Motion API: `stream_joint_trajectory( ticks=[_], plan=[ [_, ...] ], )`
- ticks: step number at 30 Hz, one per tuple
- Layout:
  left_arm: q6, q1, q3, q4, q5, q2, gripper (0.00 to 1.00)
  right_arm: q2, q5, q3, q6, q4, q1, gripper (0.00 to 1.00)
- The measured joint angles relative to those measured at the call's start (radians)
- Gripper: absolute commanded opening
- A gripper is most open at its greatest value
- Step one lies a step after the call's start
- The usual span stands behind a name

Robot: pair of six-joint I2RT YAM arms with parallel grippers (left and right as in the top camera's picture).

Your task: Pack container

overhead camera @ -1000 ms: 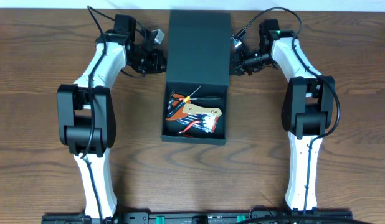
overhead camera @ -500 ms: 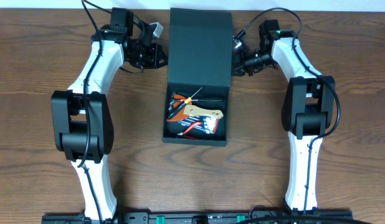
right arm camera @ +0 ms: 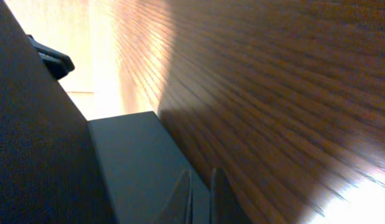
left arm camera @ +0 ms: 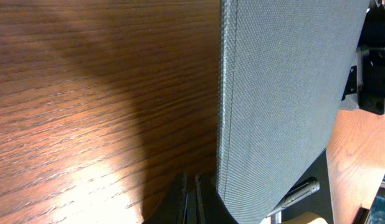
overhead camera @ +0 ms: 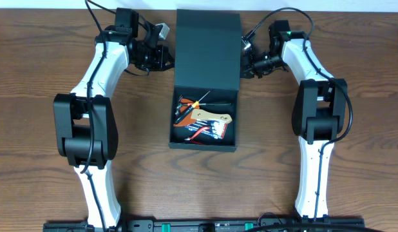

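Container (overhead camera: pixel 203 146) sits at the middle of the table (overhead camera: pixel 44 77), base open towards me, hinged lid (overhead camera: pixel 207 48) extending away on the far side. Base is loaded with hand tools (overhead camera: pixel 200 117): a black-handled screwdriver (overhead camera: pixel 198 98) among them, the rest a tangle around a tan tool handle. My left fingers (overhead camera: pixel 162 58) are just beside the lid's left edge and my right fingers (overhead camera: pixel 248 63) just beside its right edge. Both pairs are pressed fully together and hold nothing (in the left wrist view the tips meet with no gap, the lid's textured edge standing right next to them). Judgement: packing looks done and the step in hand is bringing the lid over. To do it well, both sides should work the lid evenly so the flap does not twist on its hinge. The closed tips should stay against the lid's edges or its underside and not dig into the cardboard, and the base should not slide on the table. Check that no handle stands proud of the rim before the lid comes down. Unclear: how steeply the lid is raised, and whether either pair actually touches it. The right wrist view is mostly wooden tabletop and glare, and the hinge itself is not visible.
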Motion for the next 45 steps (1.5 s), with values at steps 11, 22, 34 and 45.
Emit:
stream_joint_trajectory(
  ticks=[11,22,34,45],
  plan=[
    [0.0,-0.02,0.0,0.018,0.034,-0.001,0.06,0.0,-0.026,0.0,-0.003,-0.013,-0.065,0.01],
    [0.003,-0.02,0.0,0.024,0.018,-0.002,0.06,0.0,-0.09,0.0,-0.027,-0.015,-0.069,0.01],
    [-0.005,0.01,0.0,-0.007,-0.085,-0.002,0.06,0.0,-0.054,0.0,-0.032,-0.029,-0.069,0.01],
    [-0.027,0.06,0.0,-0.007,-0.026,0.06,0.06,0.0,0.095,0.0,-0.005,-0.034,-0.069,0.01]
  ],
)
